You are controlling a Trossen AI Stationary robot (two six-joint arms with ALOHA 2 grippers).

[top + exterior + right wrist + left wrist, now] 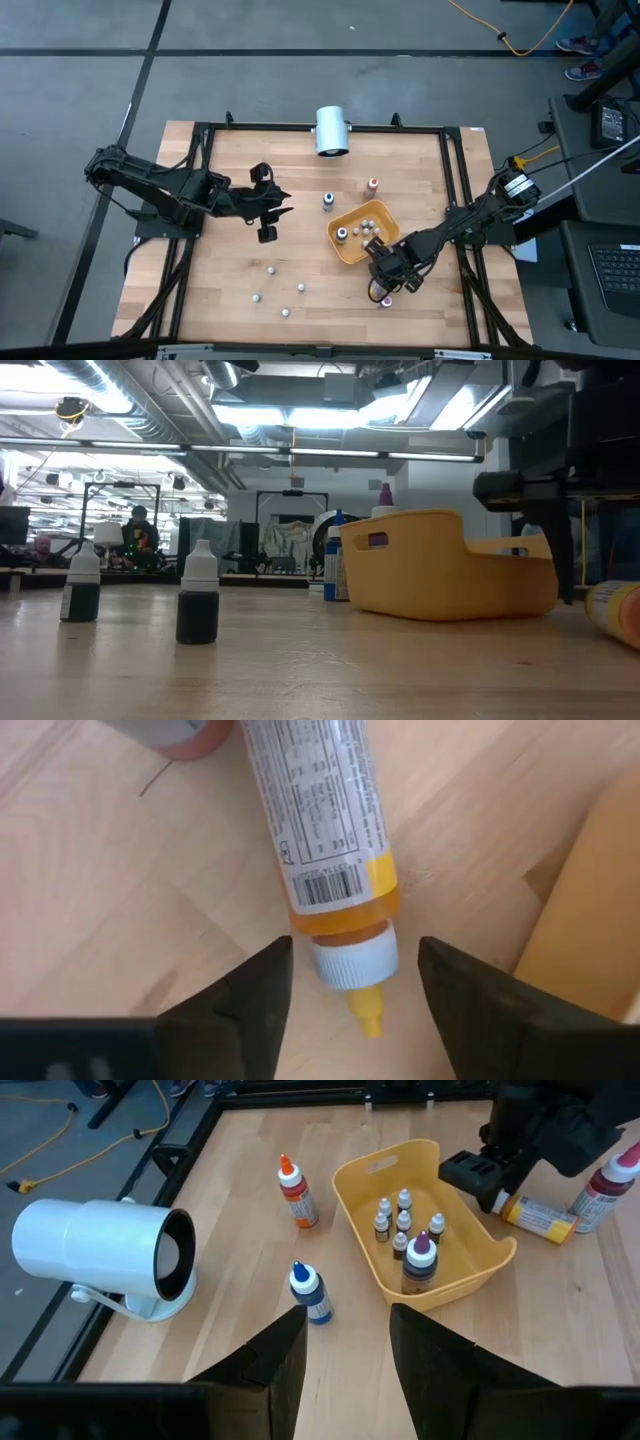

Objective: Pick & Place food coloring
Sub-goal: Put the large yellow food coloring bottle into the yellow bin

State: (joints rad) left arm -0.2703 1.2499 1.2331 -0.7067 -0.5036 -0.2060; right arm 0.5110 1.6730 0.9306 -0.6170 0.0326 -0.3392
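A yellow-orange food coloring bottle (325, 830) with a white cap lies on its side on the wood, just right of the yellow tray (345, 250). My right gripper (355, 965) points down over its cap end. It is open, with one finger on each side of the cap and neither touching. Several tiny bottles (400, 1220) and a maroon one (420, 1260) stand in the tray. A blue bottle (327, 202) and a red-orange bottle (372, 185) stand upright on the table. My left gripper (280, 207) hovers open over the table's left half, holding nothing.
A big white cylinder (331, 130) lies at the far edge. A red bottle (383, 298) stands just near of my right gripper. Several tiny loose bottles (268, 269) stand on the near left part of the table; two show up close (198, 605) in the low view.
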